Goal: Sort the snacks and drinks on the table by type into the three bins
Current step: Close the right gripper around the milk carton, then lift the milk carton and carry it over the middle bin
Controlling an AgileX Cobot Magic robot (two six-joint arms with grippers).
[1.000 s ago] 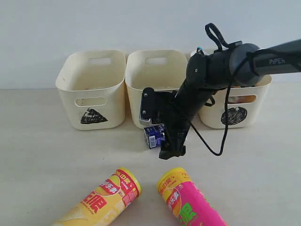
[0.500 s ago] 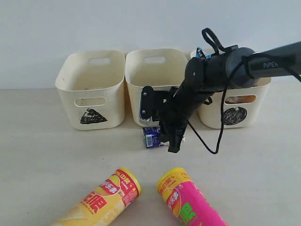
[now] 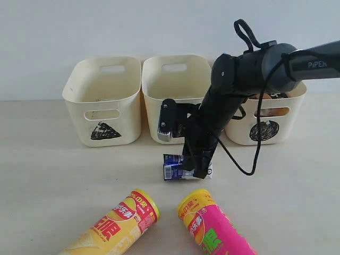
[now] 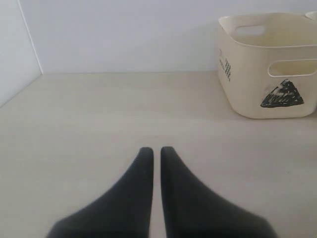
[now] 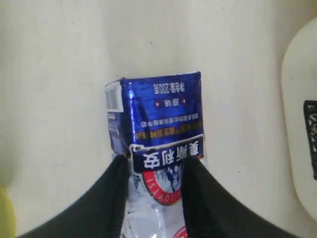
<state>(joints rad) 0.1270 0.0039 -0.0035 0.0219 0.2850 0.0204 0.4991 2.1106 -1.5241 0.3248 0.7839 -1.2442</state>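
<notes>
The blue-and-white drink carton lies on its side on the table in front of the square bin. My right gripper reaches down over it, its two black fingers over the carton's upper face. The yellow-red tube and the pink-green tube lie at the front edge. The triangle bin stands at the left, the circle bin at the right. My left gripper is shut and holds nothing above bare table. The purple carton is out of view.
Something orange shows through the circle bin's handle cut-out. My right arm crosses in front of the square and circle bins. A cream bin wall with a black mark lies close beside the carton. A wall stands behind the bins.
The right gripper has stayed low in front of the bins. The blue-and-white carton has shifted toward the front and now lies lower on the table under the fingers.
</notes>
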